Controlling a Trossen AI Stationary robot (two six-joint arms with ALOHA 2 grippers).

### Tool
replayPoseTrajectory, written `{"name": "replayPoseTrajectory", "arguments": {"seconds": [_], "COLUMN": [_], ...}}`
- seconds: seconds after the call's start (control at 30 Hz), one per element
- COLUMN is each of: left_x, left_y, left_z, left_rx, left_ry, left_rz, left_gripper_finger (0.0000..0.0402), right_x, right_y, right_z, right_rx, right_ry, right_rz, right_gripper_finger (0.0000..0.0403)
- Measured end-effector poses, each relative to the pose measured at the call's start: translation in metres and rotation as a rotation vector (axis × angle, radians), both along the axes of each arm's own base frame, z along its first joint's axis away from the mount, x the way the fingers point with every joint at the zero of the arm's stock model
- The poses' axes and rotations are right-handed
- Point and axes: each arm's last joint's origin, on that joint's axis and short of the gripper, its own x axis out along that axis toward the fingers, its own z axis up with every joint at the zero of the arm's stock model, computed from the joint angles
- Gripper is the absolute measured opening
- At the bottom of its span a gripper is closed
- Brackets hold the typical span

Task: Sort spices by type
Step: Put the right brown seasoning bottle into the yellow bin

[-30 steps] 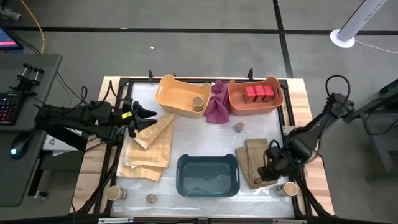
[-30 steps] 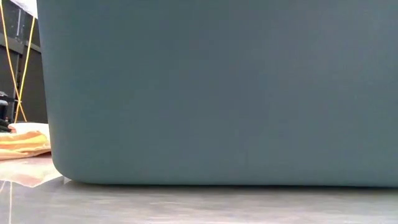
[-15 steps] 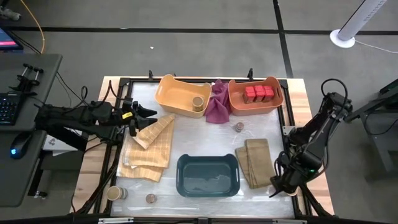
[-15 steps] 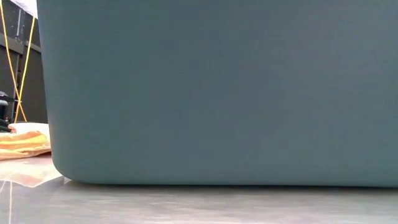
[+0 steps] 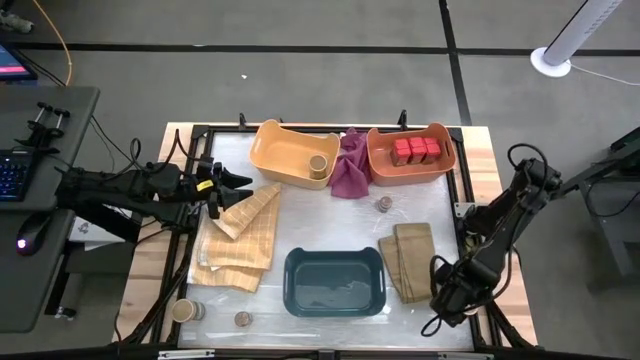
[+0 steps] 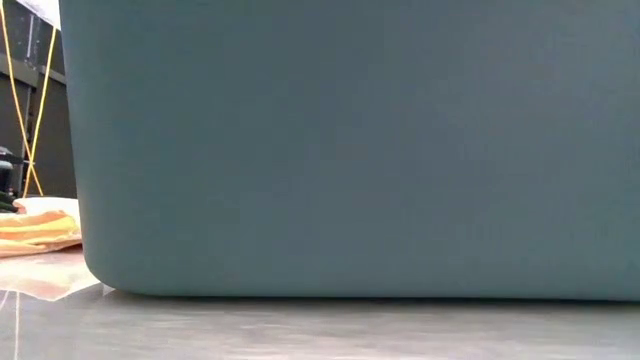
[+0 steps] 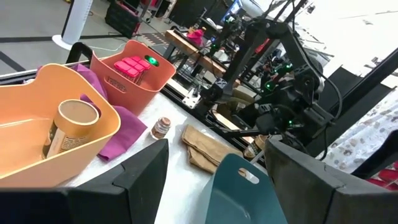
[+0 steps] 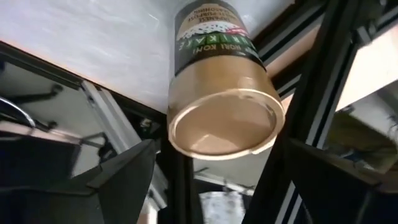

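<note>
Right wrist view: cylinder [image 8: 224,106] between fingers [image 8: 118,171].

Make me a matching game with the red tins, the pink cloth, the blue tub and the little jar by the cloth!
Things:
1. red tins
2. magenta cloth
3. teal tub
4. small jar

Places:
A. near edge of the table, middle
B. inside the orange bin
C. on the bare table, just in front of the two bins
D. between the yellow bin and the orange bin

Pairs: 1-B, 2-D, 3-A, 4-C
</note>
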Motion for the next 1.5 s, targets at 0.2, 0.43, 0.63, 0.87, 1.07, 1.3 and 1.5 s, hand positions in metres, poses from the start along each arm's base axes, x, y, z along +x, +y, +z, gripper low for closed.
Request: {"name": "replayPoseTrajectory", "arguments": {"seconds": [0.2,0.43,0.63,0.87,1.07,1.3,1.5], "left_x": [0.000,0.000,0.000,0.000,0.000,0.000,0.000], "left_y": [0.000,0.000,0.000,0.000,0.000,0.000,0.000], "left_z": [0.000,0.000,0.000,0.000,0.000,0.000,0.000], "left_rx": [-0.007,-0.007,-0.010,-0.027,-0.025,-0.010,-0.008], "left_ry": [-0.001,-0.001,-0.001,-0.005,-0.005,-0.002,-0.002], "left_rz": [0.001,0.001,0.001,0.003,0.003,0.001,0.000], "left_gripper_finger": [0.0249,0.0249,0.0249,0.0249,0.0249,0.0249,0.0249], "right_x": [0.003,0.003,0.003,0.003,0.004,0.006,0.006], "right_y": [-0.001,-0.001,-0.001,-0.001,-0.002,-0.003,-0.003], "right_z": [-0.007,-0.007,-0.015,-0.027,-0.027,-0.027,-0.026], "right_rx": [-0.006,-0.001,0.024,0.039,0.037,0.069,0.085], "right_ry": [0.008,-0.019,-0.046,-0.046,-0.049,-0.018,0.001], "right_rz": [0.068,0.111,0.140,0.118,0.111,0.089,0.089], "right_gripper_finger": [0.0350,0.0350,0.0350,0.0350,0.0350,0.0343,0.0306]}}
